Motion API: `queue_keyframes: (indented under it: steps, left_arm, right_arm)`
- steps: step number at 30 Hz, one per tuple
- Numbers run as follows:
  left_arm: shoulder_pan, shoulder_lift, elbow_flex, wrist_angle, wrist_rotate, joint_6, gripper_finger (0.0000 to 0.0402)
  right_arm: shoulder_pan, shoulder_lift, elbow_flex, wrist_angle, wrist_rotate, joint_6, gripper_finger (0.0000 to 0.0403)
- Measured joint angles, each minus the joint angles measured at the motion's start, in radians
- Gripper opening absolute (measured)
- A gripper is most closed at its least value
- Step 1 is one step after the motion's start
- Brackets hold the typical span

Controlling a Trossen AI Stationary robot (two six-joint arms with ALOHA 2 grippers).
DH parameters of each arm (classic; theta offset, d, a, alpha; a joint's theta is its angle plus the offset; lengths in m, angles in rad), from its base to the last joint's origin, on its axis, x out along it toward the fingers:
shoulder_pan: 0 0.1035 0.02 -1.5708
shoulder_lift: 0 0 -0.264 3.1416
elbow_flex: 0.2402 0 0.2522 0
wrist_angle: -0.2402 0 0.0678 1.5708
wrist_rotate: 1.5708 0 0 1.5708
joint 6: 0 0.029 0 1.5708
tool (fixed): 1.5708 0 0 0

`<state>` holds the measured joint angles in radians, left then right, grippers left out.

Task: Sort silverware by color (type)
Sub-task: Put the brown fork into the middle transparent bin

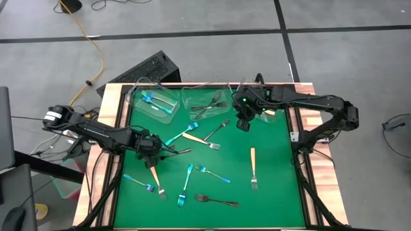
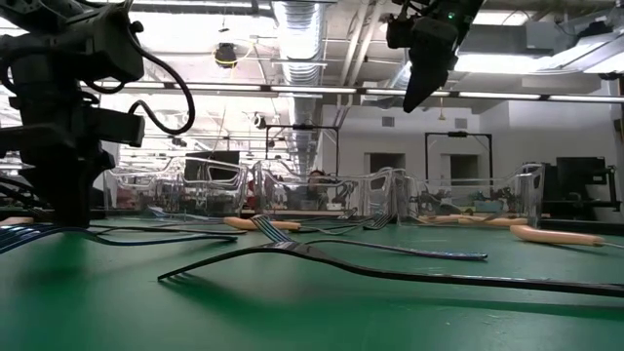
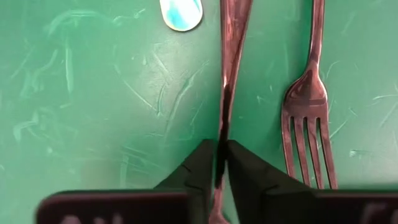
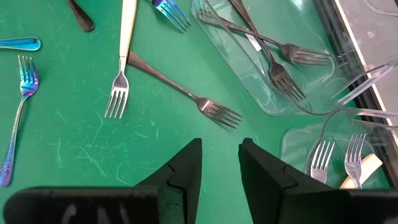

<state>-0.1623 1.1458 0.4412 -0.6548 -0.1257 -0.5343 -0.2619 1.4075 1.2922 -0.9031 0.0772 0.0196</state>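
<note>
Dark metal fork [image 3: 229, 68], slim and glossy, sits clenched in the left gripper [image 3: 221, 163] fingers. Right gripper [image 4: 220, 163] fingers hang parted, empty, near the right-hand clear tub.

Pincer [image 3: 221, 163] tight on dark fork [image 3: 233, 56]

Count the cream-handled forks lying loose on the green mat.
3 cream-handled forks: one far right, one at the centre, one next to the left gripper. The arms may hide others.
</note>
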Motion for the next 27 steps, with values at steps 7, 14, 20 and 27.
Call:
queue_keyframes:
  steps: [7,14,20,27]
  left_arm:
    - [0.0,-0.002,0.003,0.014,-0.011,-0.011,0.0002]
    - [0.0,-0.015,0.051,0.102,-0.04,0.017,0.0001]
    - [0.0,-0.11,0.07,0.182,-0.102,0.055,0.0]
    - [0.0,-0.283,0.073,0.371,-0.27,0.172,0.0]
  right_arm:
    - [0.0,0.0,0.0,0.004,0.0,0.0,0.0128]
    - [0.0,0.0,0.0,0.035,0.0,-0.001,0.0128]
    - [0.0,0.0,0.0,0.083,-0.037,-0.001,0.0128]
    - [0.004,0.0,0.0,0.259,-0.129,-0.026,0.0128]
